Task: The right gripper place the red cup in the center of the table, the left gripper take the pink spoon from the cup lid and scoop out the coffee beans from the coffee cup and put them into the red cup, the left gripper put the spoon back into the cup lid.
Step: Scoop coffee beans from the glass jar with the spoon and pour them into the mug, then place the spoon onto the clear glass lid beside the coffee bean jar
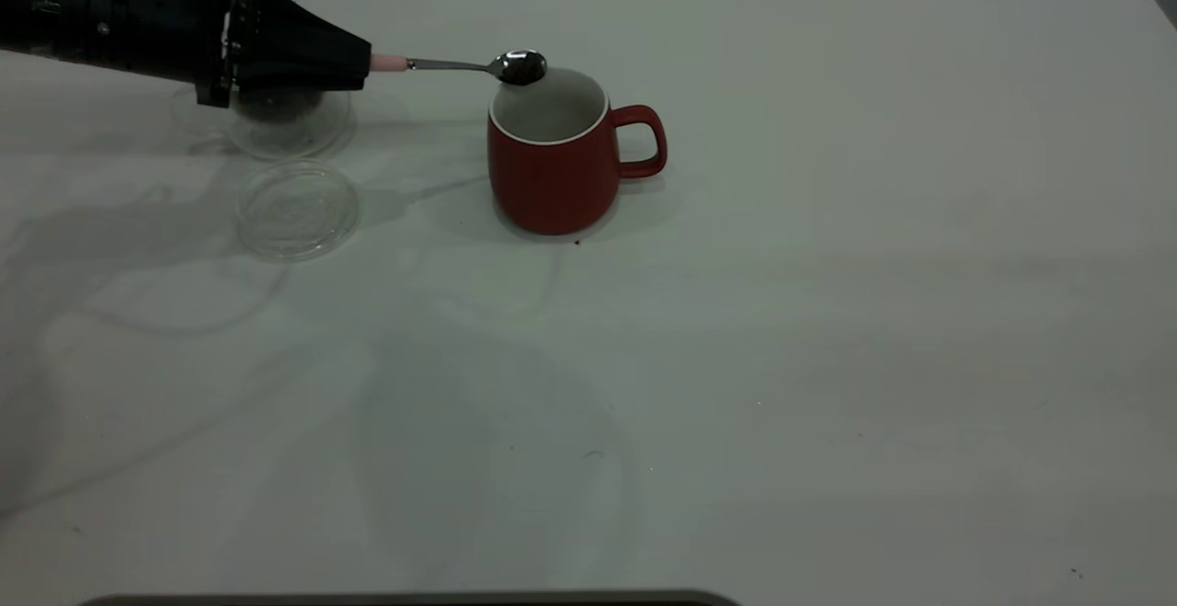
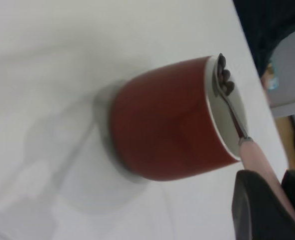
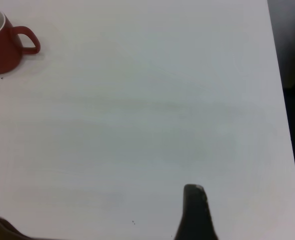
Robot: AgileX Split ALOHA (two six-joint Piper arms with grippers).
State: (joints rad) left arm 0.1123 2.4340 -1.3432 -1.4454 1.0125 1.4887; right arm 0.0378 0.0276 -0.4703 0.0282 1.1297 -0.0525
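Left end effector (image 1: 360, 62), matte black, clenched on the pale pink handle of the small silver-bowled spoon (image 1: 478, 64). Spoon bowl, carrying dark roasted coffee beans (image 2: 224, 80), hangs over the rim of the rounded dark-red ceramic cup (image 1: 552, 155), mid white surface (image 1: 828, 312). Clear glass lid (image 1: 297, 209) lies bare beside the clear glass coffee cup (image 1: 285, 123). Right end effector (image 3: 196, 212) well apart from the red cup; grip: empty; whether open or closed, cannot tell.
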